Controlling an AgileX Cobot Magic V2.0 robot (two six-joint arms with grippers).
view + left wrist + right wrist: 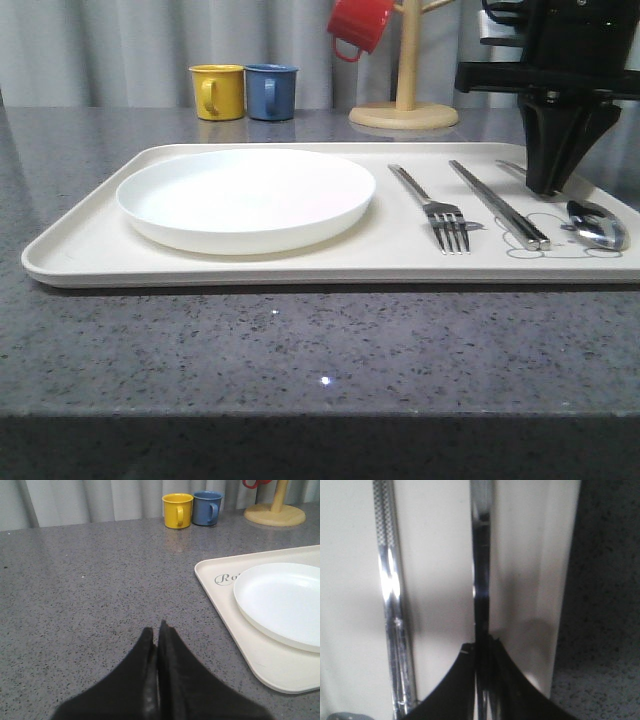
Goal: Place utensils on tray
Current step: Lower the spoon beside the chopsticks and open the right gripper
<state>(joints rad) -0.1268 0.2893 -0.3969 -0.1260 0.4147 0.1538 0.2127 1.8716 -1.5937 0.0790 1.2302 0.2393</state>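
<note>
The cream tray (80, 255) holds a round white plate (245, 195), a fork (435, 205), a pair of chopsticks (497, 203) and a spoon (597, 222) side by side. My right gripper (548, 185) stands tip-down on the tray's right end over the spoon's handle. In the right wrist view the gripper (481, 647) is shut on the spoon handle (481, 555), with the chopsticks (390, 605) alongside. My left gripper (156, 630) is shut and empty above bare table, to the left of the tray (220, 595) and plate (285, 600).
A yellow mug (218, 90) and a blue mug (270, 90) stand behind the tray. A red mug (358, 25) hangs on a wooden stand (404, 110) at the back right. Grey speckled table (320, 350) lies open in front of the tray.
</note>
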